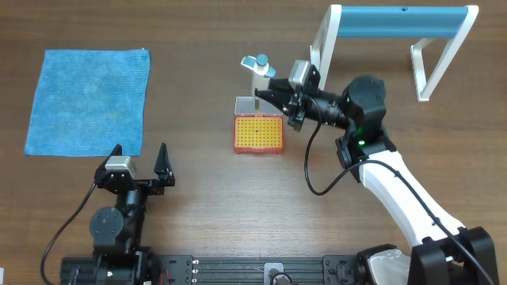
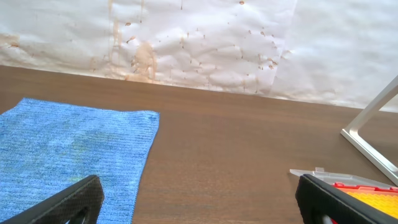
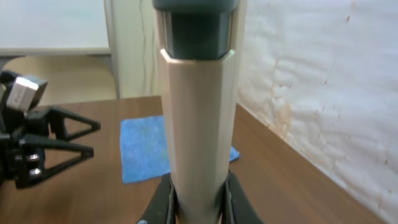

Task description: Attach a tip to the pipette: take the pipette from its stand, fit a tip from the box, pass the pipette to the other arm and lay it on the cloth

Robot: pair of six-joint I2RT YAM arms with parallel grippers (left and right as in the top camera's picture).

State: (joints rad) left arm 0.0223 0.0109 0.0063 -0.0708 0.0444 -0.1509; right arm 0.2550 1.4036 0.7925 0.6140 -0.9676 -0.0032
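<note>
Pipette (image 1: pixel 257 67) upright at upper centre, pinched in right jaws, box (image 1: pixel 258 133) of tips just below, left jaws spread beside cloth (image 1: pixel 87 103)

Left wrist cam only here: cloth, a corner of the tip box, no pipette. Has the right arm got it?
Observer: Yes. The right gripper is shut on the pipette, gripping its pale body.
Operator: Where is it relative to the box?
Observer: In the top view it shows just past the far edge of the tip box. I can't tell whether it is right over the tips.
Operator: And my own arm?
Observer: The left gripper is open, at the near corner of the cloth on the box side.
</note>
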